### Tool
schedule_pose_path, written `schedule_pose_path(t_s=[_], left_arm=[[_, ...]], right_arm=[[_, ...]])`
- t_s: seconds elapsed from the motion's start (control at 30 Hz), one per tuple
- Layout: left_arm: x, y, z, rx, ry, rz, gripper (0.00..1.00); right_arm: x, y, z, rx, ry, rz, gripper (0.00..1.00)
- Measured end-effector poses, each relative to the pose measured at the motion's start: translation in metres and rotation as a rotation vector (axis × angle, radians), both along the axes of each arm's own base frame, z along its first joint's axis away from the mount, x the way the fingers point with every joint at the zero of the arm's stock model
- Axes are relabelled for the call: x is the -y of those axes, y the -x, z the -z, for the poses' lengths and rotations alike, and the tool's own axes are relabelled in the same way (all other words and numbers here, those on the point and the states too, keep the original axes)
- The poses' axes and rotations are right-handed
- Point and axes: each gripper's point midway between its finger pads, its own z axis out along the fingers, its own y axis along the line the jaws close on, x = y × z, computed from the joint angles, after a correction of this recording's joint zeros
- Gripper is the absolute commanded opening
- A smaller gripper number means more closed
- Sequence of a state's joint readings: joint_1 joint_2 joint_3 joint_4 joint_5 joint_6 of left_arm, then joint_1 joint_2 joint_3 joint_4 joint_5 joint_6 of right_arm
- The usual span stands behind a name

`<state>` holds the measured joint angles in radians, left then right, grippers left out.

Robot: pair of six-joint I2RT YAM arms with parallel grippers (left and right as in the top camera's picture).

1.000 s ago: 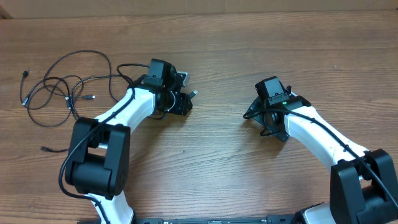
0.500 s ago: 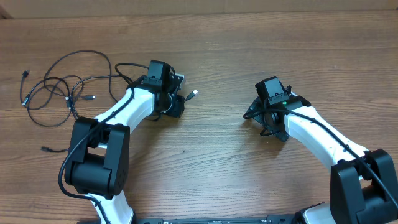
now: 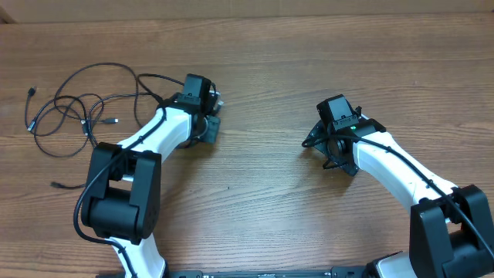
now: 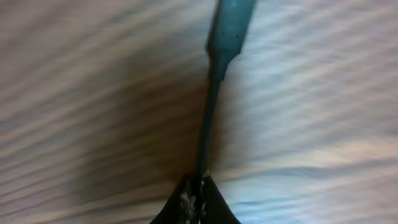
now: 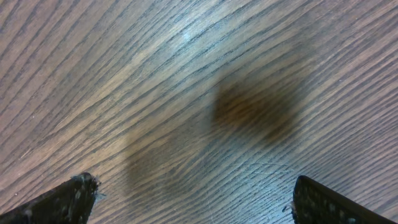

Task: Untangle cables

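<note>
Our left gripper (image 4: 198, 186) pinches one cable (image 4: 211, 106) near its plug (image 4: 231, 25). The other cables (image 3: 73, 108) lie looped at the table's (image 3: 270, 62) left. Our right gripper (image 5: 199, 202) hangs wide open. Next we should pull this end gently free.

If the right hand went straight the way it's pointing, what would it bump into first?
Probably the bare wooden table: the open right hand points down at it, with nothing in between.
</note>
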<state>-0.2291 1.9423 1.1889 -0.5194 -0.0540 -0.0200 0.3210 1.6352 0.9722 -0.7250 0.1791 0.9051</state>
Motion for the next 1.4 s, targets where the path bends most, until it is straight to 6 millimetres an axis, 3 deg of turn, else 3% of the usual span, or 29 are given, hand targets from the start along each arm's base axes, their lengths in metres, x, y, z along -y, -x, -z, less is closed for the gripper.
schedule_pose_path(t_s=[0.13, 0.4, 0.6, 0.67, 0.73, 0.97, 1.03, 1.1, 1.23, 1.3, 1.4], left_arm=[[-0.047, -0.005, 0.000, 0.009, -0.075, -0.162, 0.08], [-0.168, 0.002, -0.001, 0.009, -0.137, -0.495, 0.10], [-0.234, 0.013, -0.001, 0.035, -0.091, -0.686, 0.08], [-0.243, 0.014, -0.001, 0.045, -0.048, -0.715, 0.09], [-0.252, 0.015, -0.001, 0.051, -0.007, -0.739, 0.22], [-0.251, 0.015, -0.008, 0.040, 0.038, -0.746, 0.47], [-0.251, 0.011, -0.022, 0.059, 0.045, -0.745, 0.57], [-0.254, 0.000, -0.055, 0.137, 0.055, -0.743, 0.64], [-0.248, -0.013, -0.109, 0.263, 0.116, -0.724, 0.64], [-0.238, -0.016, -0.120, 0.278, 0.170, -0.700, 0.66], [-0.220, -0.016, -0.116, 0.242, 0.243, -0.662, 0.67]], right_arm=[[0.000, 0.000, 0.000, 0.000, 0.000, 0.001, 1.00], [0.000, 0.000, 0.000, 0.001, 0.000, 0.001, 1.00], [0.000, 0.000, 0.000, 0.001, 0.000, 0.000, 1.00], [0.000, 0.000, 0.000, 0.000, 0.000, 0.000, 1.00], [0.000, 0.000, 0.000, 0.000, 0.000, 0.000, 1.00], [0.000, 0.000, 0.000, 0.000, 0.000, 0.000, 1.00], [0.000, 0.000, 0.000, 0.000, 0.000, 0.000, 1.00], [0.000, 0.000, 0.000, 0.000, 0.000, 0.001, 1.00], [0.000, 0.000, 0.000, 0.000, 0.000, 0.001, 1.00], [0.000, 0.000, 0.000, 0.000, 0.000, 0.000, 1.00], [0.000, 0.000, 0.000, 0.000, 0.000, 0.000, 1.00]])
